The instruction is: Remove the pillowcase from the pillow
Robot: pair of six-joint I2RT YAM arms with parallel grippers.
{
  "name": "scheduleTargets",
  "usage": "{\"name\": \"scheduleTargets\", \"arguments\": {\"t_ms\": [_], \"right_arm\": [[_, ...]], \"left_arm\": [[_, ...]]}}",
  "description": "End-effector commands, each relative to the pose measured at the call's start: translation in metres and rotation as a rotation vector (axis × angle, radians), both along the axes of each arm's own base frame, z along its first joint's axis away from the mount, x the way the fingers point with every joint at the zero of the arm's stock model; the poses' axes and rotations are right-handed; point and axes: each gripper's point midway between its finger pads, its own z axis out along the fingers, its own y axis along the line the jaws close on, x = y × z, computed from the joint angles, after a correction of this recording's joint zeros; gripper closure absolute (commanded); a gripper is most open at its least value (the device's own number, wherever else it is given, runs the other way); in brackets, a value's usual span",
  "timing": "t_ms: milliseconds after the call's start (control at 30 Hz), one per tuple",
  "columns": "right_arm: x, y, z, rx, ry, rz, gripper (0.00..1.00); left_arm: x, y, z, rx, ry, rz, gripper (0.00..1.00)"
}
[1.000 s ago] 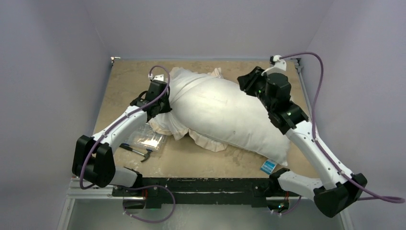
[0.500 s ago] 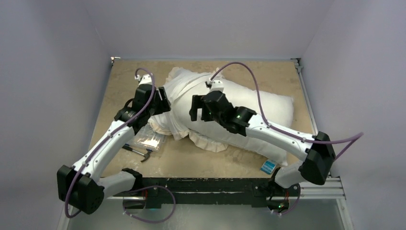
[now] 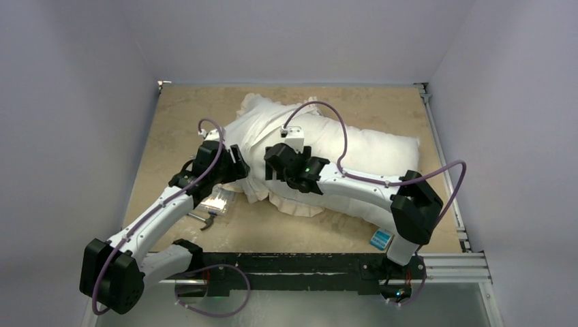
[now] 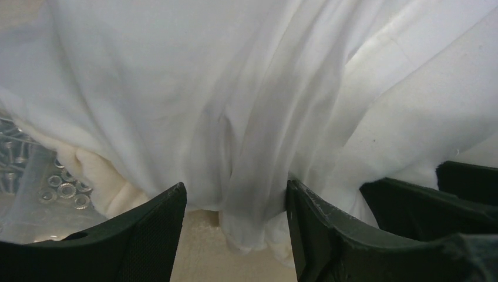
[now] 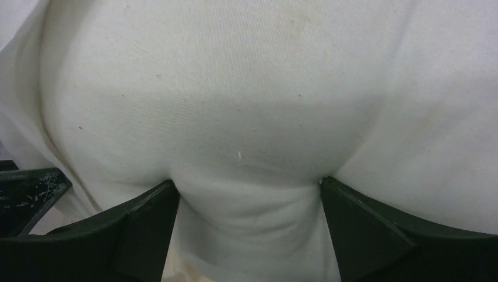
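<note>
Lying across a tan tabletop [image 3: 177,129] within pale lilac walls [image 3: 75,102], pillow [image 3: 382,146] in pillowcase [image 3: 255,126], left gripper [image 4: 235,202] parted around hanging white cloth, right gripper [image 5: 246,200] wide open, pressed into fabric.

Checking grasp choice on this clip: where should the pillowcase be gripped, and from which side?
Probably at the loose gathered folds of the pillowcase at its left end, approached from the left. There the thin fabric hangs free in pleats that narrow jaws can pinch, as the left gripper straddles them now. Farther right the cloth lies taut over the plump pillow, which the right gripper presses into.
</note>
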Motion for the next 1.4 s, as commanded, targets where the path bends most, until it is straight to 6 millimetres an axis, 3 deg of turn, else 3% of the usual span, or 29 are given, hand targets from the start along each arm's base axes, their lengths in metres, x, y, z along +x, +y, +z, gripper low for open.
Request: {"name": "scheduleTargets", "arguments": {"t_ms": [0,133,200,367,600,667,767,933,1133,1300,1367], "right_arm": [[-0.001,-0.021,-0.038,-0.099,0.066,-0.062,0.24],[0.006,-0.025,-0.029,-0.069,0.045,-0.073,0.71],[0.011,-0.029,-0.023,-0.054,0.034,-0.088,0.99],[0.020,-0.033,-0.002,-0.016,-0.002,-0.112,1.00],[0.027,-0.038,0.031,0.036,-0.054,-0.138,1.00],[0.030,-0.043,0.041,0.048,-0.069,-0.157,1.00],[0.036,-0.058,0.054,0.061,-0.092,-0.207,1.00],[0.049,-0.105,0.090,0.096,-0.160,-0.310,1.00],[0.048,-0.125,0.139,0.182,-0.253,-0.289,1.00],[0.045,-0.134,0.156,0.221,-0.282,-0.284,1.00],[0.043,-0.133,0.163,0.237,-0.296,-0.258,1.00]], "left_arm": [[0.001,-0.027,0.008,-0.094,-0.048,-0.080,0.38],[-0.003,-0.035,0.003,-0.114,-0.050,-0.110,0.38],[-0.004,-0.038,0.002,-0.127,-0.055,-0.121,0.38],[-0.007,-0.051,0.002,-0.171,-0.069,-0.176,0.38],[-0.007,-0.064,-0.017,-0.172,-0.025,-0.214,0.39],[-0.005,-0.068,-0.020,-0.170,-0.021,-0.222,0.45],[0.002,-0.068,-0.020,-0.146,-0.031,-0.219,0.73],[0.024,-0.043,-0.008,-0.001,-0.072,-0.112,0.99],[0.061,0.014,0.022,0.176,-0.144,0.162,1.00],[0.090,0.057,0.029,0.070,-0.133,0.322,1.00],[0.101,0.059,0.031,0.046,-0.137,0.329,1.00]]}}
